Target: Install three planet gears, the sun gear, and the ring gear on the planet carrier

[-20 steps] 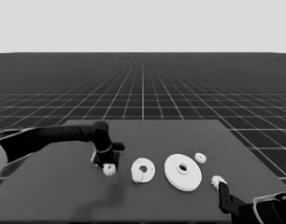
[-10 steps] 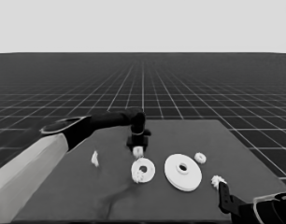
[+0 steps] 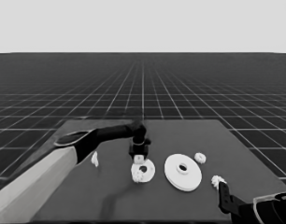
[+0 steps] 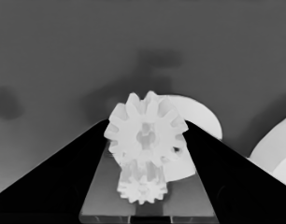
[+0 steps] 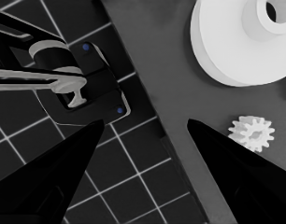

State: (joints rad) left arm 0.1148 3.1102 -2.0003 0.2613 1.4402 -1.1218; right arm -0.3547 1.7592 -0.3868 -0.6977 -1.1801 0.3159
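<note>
White teeth fill the gap between the left gripper's fingers: they are clamped on a small gear, which a second ago lay on the table toward the left end under the same gripper, and half a second ago was already lifted and carried toward the middle. Now the gripper hangs directly over the smaller round part, with the gear pinched at its tips just above that part's far edge; whether it touches yet cannot be told. Below the held gear, between the fingers, a second gear already sits on the smaller round part, at its near edge in the head view. So the change is pick-up and carry done, and the step in hand looks like the setting down of this gear beside the first. The thin white piece lies left of the fingers, well apart. The larger round part waits to the right of them, with one loose gear beyond it and another by the parked right gripper, whose fingers stand spread at the table's near right corner, holding nothing. Much remains: two loose gears and then the larger part
</note>
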